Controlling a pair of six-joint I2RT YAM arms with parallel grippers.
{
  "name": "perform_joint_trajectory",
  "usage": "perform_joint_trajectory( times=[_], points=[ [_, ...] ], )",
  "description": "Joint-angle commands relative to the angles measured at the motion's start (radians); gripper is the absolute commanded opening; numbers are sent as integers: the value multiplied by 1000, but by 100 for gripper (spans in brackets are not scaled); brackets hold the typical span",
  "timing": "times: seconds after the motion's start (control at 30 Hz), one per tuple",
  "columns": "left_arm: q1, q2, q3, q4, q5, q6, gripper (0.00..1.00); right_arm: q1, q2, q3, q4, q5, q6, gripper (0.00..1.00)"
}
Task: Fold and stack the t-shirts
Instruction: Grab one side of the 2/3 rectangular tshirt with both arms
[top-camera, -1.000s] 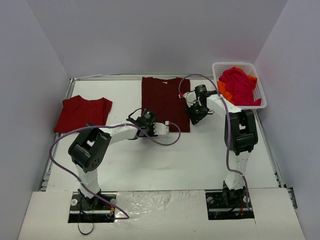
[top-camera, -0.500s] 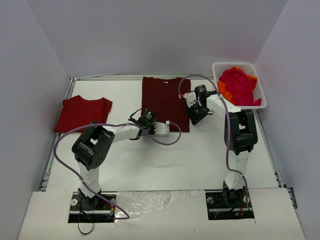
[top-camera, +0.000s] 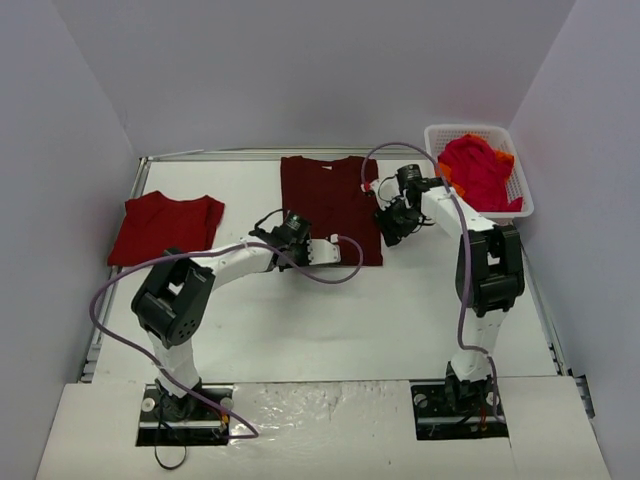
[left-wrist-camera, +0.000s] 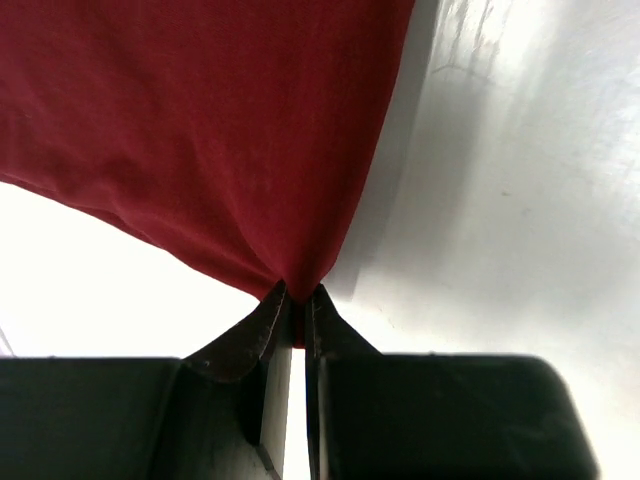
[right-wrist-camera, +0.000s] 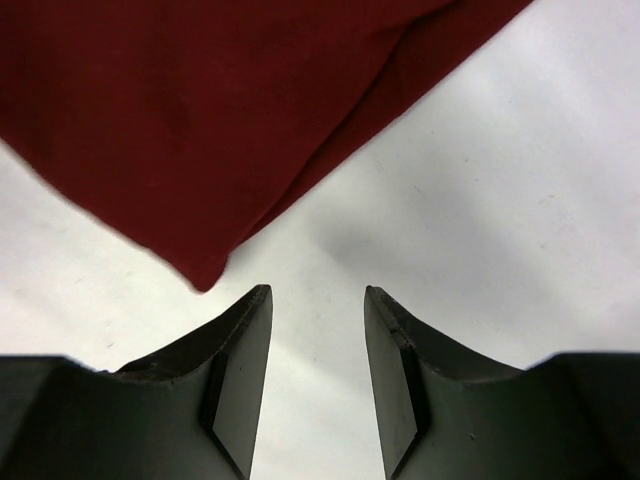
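The large dark maroon cloth t-shirt (left-wrist-camera: 200, 130) is pinched at its near hem by the closed left gripper (left-wrist-camera: 295, 295). At its right edge the right gripper (right-wrist-camera: 317, 300) is held open and empty. The shirt's sleeves are already folded in. Left of it a red t-shirt (top-camera: 165, 225) is laid flat. Beyond its right shoulder, crimson and orange shirts (top-camera: 480, 172) are left heaped in the white plastic lattice basket (top-camera: 470, 130).

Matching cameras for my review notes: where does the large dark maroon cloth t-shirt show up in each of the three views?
Top external: dark maroon cloth t-shirt lies flat, centre back.
Left wrist: it fills the upper left, a corner pinched in the shut left gripper.
Right wrist: upper left, a corner just ahead of the open right gripper, untouched.
Shared landmark: the white tabletop.
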Motion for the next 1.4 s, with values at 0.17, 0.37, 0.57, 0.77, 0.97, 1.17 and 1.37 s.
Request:
perform_joint_trajectory(
  times=[0.17,0.37,0.57,0.77,0.97,1.17,1.37],
  points=[
    [58,-74,60,-149,148,-61,2,-3,-242,-65,-31,-221,-58,38],
    [72,-50,54,-177,171,-65,2,34,-357,-295,78,-255,-176,40],
    [109,13,145,-295,300,-93,2,55,-438,-482,284,-200,-252,41],
    [126,67,235,-393,367,-88,2,152,-515,-603,451,-56,-296,44],
    [133,99,281,-442,395,-99,2,197,-538,-639,535,-6,-311,45],
    [149,113,304,-470,410,-108,2,233,-524,-672,572,29,-340,45],
    [156,128,327,-494,421,-107,2,279,-503,-697,617,64,-351,46]
  ],
)
